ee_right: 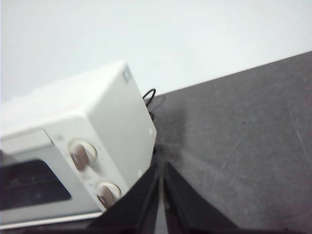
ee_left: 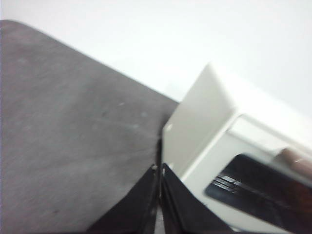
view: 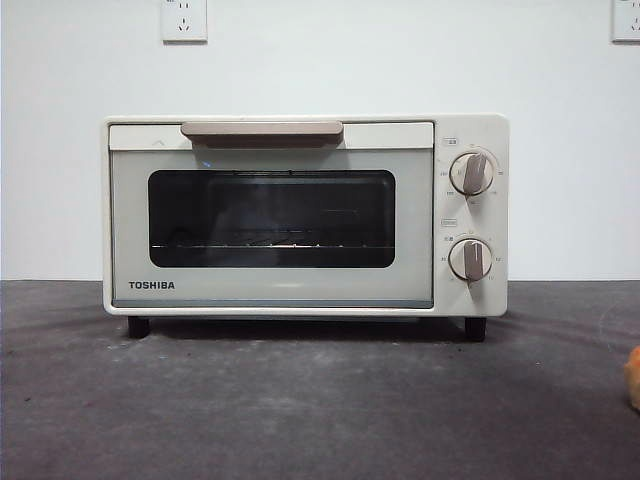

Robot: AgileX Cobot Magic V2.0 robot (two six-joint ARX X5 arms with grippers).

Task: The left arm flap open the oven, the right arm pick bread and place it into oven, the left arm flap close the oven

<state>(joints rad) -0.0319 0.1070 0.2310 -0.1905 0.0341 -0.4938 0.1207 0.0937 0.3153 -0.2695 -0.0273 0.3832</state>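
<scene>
The cream-white TOSHIBA oven stands on the dark table with its door shut and its beige bar handle at the top. Behind the glass only an empty wire rack shows. A sliver of the golden-orange bread peeks in at the front view's right edge, on the table. My left gripper is shut and empty, hovering off the oven's left side. My right gripper is shut and empty too, off the oven's right side near the knobs. Neither arm shows in the front view.
Two beige knobs sit on the oven's right panel. A black power cord trails behind the oven. A white wall with two sockets backs the table. Dark grey tabletop stretches in front of the oven.
</scene>
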